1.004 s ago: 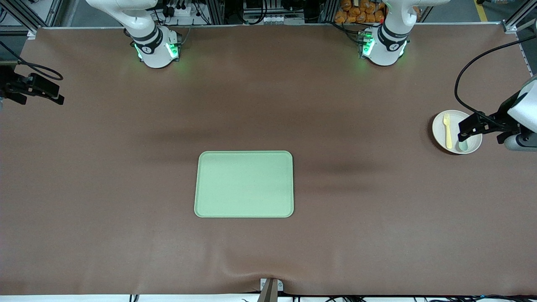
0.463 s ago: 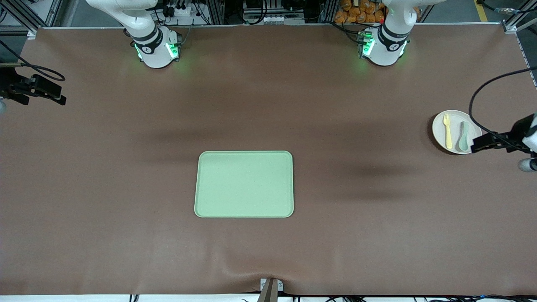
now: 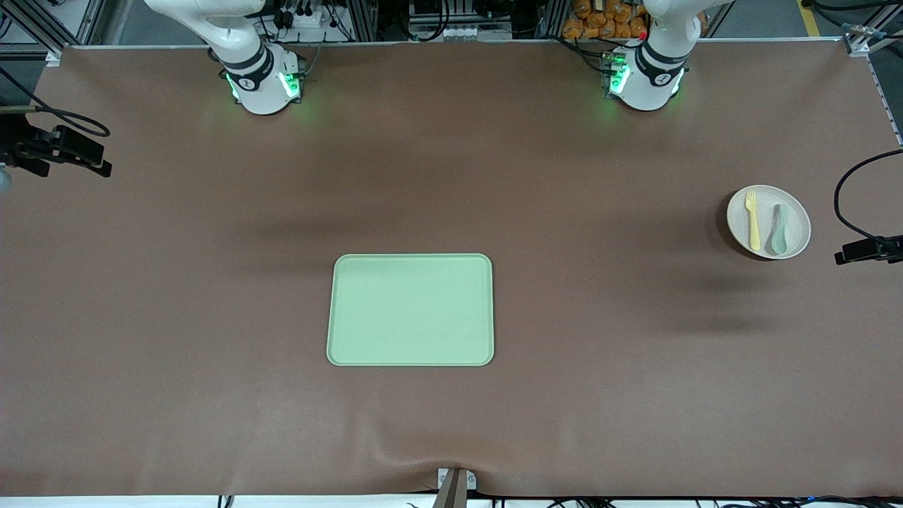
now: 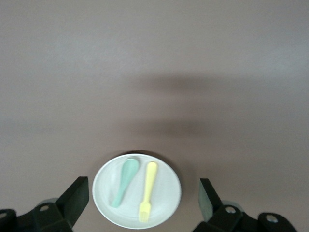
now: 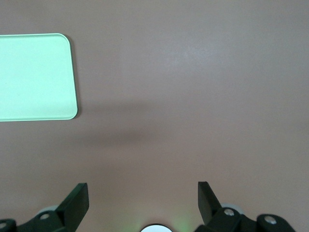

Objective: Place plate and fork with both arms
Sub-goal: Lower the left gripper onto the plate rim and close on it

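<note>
The round cream plate (image 3: 769,243) lies on the brown table at the left arm's end. On it lie the pale-yellow fork (image 3: 753,220) and a grey-green spoon (image 3: 779,229), side by side. My left gripper (image 3: 866,250) is up in the air at the table's edge beside the plate, open and empty. In the left wrist view the plate (image 4: 164,203), fork (image 4: 147,191) and spoon (image 4: 124,182) show far below the open left gripper (image 4: 142,187). My right gripper (image 3: 67,152) waits high at the right arm's end, open and empty (image 5: 142,191).
A rectangular light-green tray (image 3: 410,310) lies in the middle of the table, nearer the front camera than the arm bases; its corner shows in the right wrist view (image 5: 36,77). The brown table cloth (image 3: 600,353) is bare around it.
My left gripper has pulled back from over the plate toward the table's edge at the left arm's end, uncovering the spoon. The right arm has hardly moved.
</note>
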You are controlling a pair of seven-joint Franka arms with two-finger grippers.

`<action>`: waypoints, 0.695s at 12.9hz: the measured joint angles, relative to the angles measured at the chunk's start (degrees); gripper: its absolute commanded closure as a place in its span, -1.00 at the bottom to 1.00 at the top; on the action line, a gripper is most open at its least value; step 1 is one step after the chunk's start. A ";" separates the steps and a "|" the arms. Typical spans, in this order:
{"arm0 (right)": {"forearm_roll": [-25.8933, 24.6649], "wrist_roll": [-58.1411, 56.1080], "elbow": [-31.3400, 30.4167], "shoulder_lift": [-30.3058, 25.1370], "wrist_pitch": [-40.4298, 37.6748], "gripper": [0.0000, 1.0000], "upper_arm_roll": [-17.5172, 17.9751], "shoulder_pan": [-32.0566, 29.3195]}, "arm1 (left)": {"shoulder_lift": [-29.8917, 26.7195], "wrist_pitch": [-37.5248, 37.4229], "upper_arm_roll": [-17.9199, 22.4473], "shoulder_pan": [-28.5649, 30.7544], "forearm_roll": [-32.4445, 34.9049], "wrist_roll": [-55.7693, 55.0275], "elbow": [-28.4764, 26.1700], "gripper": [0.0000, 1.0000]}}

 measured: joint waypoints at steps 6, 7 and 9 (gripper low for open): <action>0.00 0.00 -0.02 0.00 0.01 -1.00 0.00 0.00 | 6.42 6.70 -0.04 9.40 -3.06 11.27 -5.17 -1.00; 0.00 0.00 -0.03 0.00 0.01 -1.00 0.00 0.00 | 7.26 9.04 -0.05 9.99 -3.73 11.85 -6.64 -1.00; 0.00 0.00 -0.03 0.00 0.01 -1.00 0.00 0.00 | 7.51 16.46 -0.07 10.77 -4.00 13.46 -11.51 -1.00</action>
